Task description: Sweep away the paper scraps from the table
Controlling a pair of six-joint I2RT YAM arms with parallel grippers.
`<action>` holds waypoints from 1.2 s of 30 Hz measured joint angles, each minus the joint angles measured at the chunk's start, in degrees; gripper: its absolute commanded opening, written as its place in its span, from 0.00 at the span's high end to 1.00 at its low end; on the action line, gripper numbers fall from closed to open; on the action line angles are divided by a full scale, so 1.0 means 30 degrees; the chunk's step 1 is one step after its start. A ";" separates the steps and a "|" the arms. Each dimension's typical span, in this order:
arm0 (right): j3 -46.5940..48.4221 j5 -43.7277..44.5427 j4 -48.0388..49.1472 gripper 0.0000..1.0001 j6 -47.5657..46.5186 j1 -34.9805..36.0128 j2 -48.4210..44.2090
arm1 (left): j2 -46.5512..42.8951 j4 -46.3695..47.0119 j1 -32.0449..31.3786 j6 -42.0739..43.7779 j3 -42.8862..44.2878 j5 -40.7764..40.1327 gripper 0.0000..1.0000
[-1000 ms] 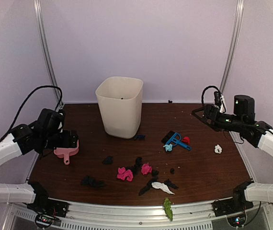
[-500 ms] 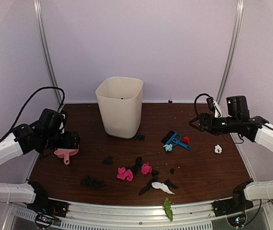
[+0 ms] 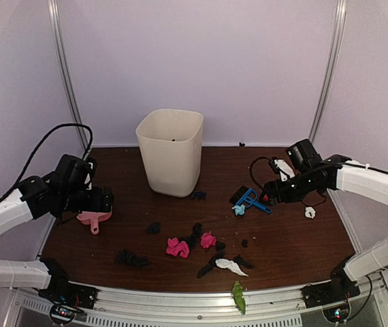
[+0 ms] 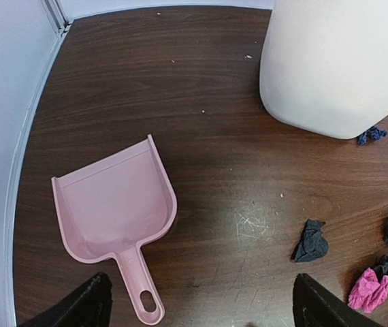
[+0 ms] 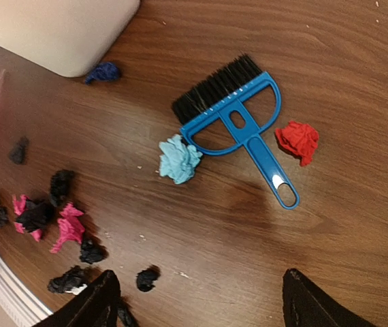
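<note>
Front rail (image 3: 180,294): one green scrap (image 3: 238,296) lies on it, unmoved.
Paper scraps (image 3: 194,245): strewn as before across the middle of the table (image 3: 303,238); nothing swept yet.
Left gripper (image 4: 201,303): barely shifted, poised over the pink dustpan (image 4: 112,204), jaws spread and empty.
Right gripper (image 5: 197,300): has come down from higher up to hang above the blue brush (image 5: 231,112), jaws apart, empty; picking up the brush looks next.

No legible txt or labels anywhere.
</note>
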 measured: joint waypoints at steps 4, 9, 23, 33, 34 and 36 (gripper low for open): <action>0.0801 0.1049 -0.0823 0.27 -0.0328 -0.0007 0.2404 | 0.0000 0.0000 0.0000 0.0000 0.0000 0.0007 0.07; 0.1676 0.1880 -0.1341 0.29 -0.0619 -0.0007 0.5326 | 0.0000 0.0007 0.0000 0.0000 0.0000 0.0000 0.07; 0.3905 0.2667 -0.1472 0.34 -0.2040 -0.0911 1.0040 | 0.0219 0.0015 0.0000 0.0000 0.0000 -0.0204 0.07; 0.4962 0.2776 -0.1377 0.55 -0.2863 -0.1115 1.1453 | 0.0685 0.0007 0.0000 0.0000 0.0000 -0.0262 0.07; 0.5020 0.2776 -0.1377 0.59 -0.2907 -0.1115 1.1504 | 0.0750 0.0015 0.0000 0.0000 0.0000 -0.0262 0.07; 0.5122 0.2776 -0.1348 0.65 -0.2936 -0.1122 1.1591 | 0.0852 0.0007 0.0000 0.0000 0.0000 -0.0270 0.07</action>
